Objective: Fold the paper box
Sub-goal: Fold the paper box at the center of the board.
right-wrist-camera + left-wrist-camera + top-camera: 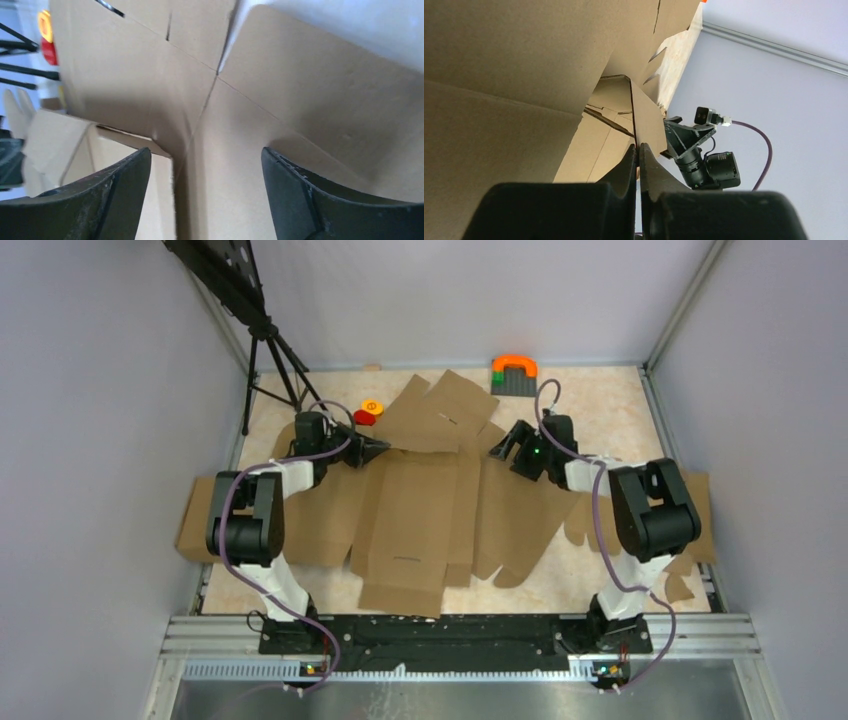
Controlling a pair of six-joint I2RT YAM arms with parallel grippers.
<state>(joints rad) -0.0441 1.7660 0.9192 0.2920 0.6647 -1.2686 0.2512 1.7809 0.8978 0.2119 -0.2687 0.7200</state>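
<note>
Centrally placed on the table (pixel 620 410): the paper box (pixel 415 510), one die-cut brown corrugated sheet, largely flat, its long axis running from the near edge toward the far wall between the two arms. Its far panel looks partly lifted along a cross crease. Left gripper (pixel 383 448): jaws together, at the left end of that crease. In the left wrist view the tips meet right at the lower edge of a raised flap, and whether board is actually nipped between them cannot be told. Right gripper (pixel 497 450): jaws apart, nothing between them, at the right end of the same crease. In the right wrist view it faces the spot where a slit and two fold lines meet. Relation governing the coming move, as a judgement: the far panel lies between the two grippers, inboard of each. The left arm is touching or nearly touching the board, so it is the nearer. The right arm stands just off the surface and would need to close in on its side before the panel can be turned over the crease. Other items: a tripod (pixel 268 350) far left, a red and yellow piece (pixel 367 413) just beyond the left gripper, an orange arch on a grey block (pixel 514 373) at the far edge, a plain cardboard slab (pixel 197 527) at the left, and cardboard scraps (pixel 680 587) near right. Brands, labels, writing: none legible. A mark on the yellow piece is too small to read.
</note>
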